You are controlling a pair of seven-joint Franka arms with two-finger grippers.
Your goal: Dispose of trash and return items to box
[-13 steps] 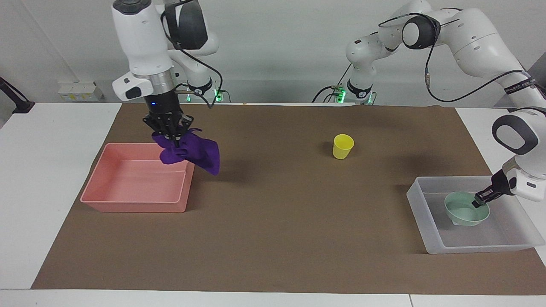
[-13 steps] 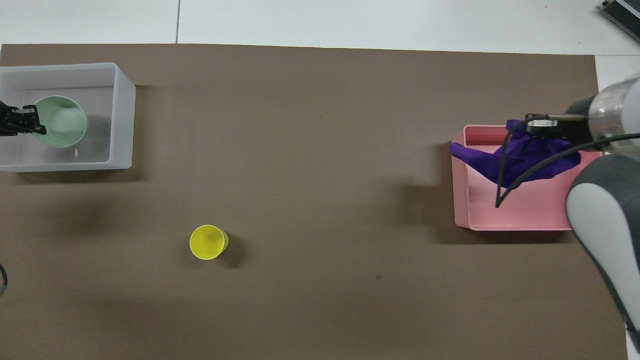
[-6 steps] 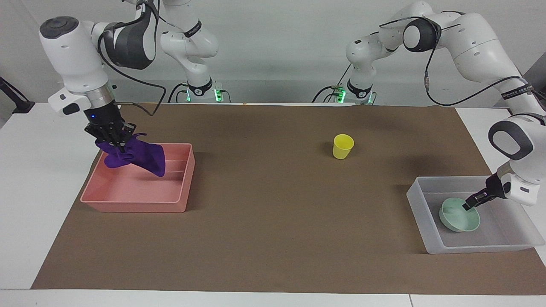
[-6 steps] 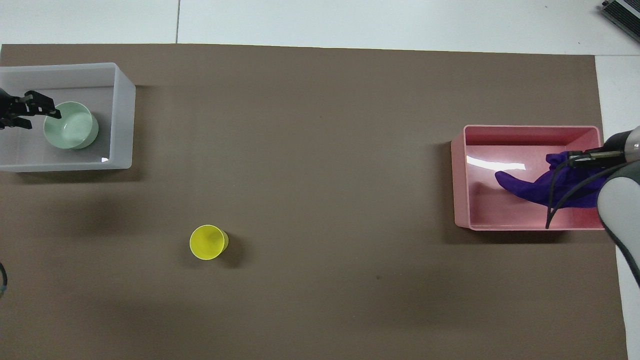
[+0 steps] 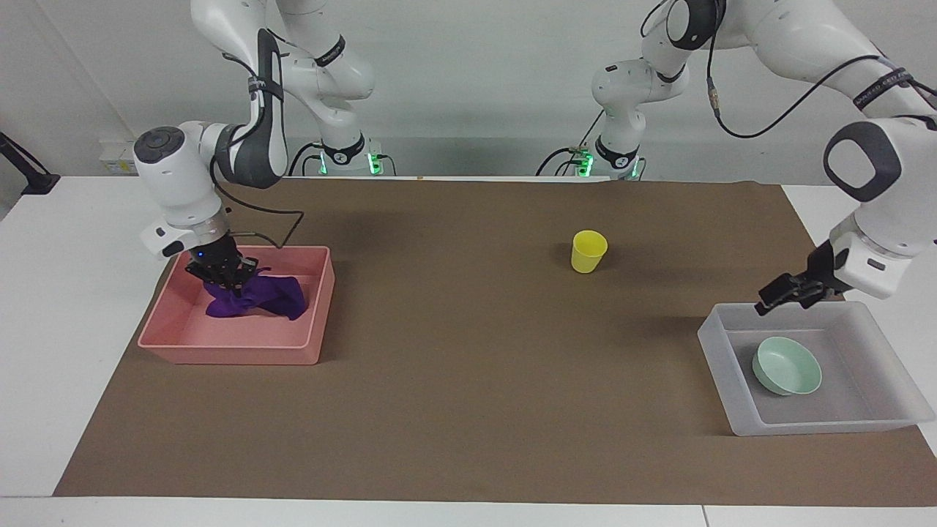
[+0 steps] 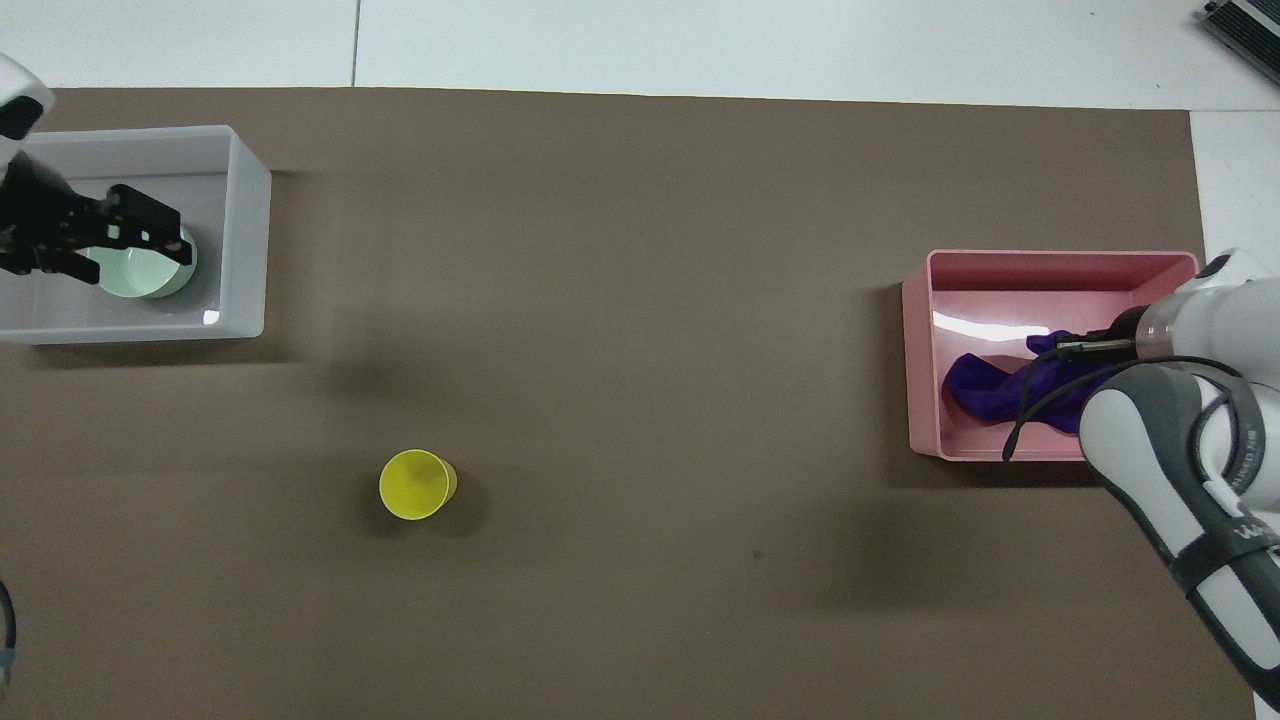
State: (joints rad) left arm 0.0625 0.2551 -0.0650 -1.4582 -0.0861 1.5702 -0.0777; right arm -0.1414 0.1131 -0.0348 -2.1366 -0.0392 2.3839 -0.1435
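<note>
The deep-purple rag (image 5: 256, 296) lies bunched on the floor of the pink bin (image 5: 227, 353); in the overhead view the rag (image 6: 980, 388) is in the bin's half nearer the robots. My right gripper (image 5: 223, 277) is down in the pink bin, shut on the rag's top. The mint-green bowl (image 5: 787, 366) rests in the translucent box (image 5: 714, 344). My left gripper (image 5: 787, 294) is open and empty, raised over the box; from overhead the left gripper (image 6: 125, 240) partly covers the bowl (image 6: 140, 280). The yellow cup (image 5: 588, 250) stands upright on the mat.
The brown mat (image 5: 468, 380) covers the table between the pink bin at the right arm's end and the translucent box (image 6: 248, 250) at the left arm's end. The cup (image 6: 417, 484) stands alone on it, nearer the left arm's end.
My right gripper carried the rag over the pink bin and lowered it onto the bin's floor. My left gripper let go of the bowl in the box and rose away from it.
</note>
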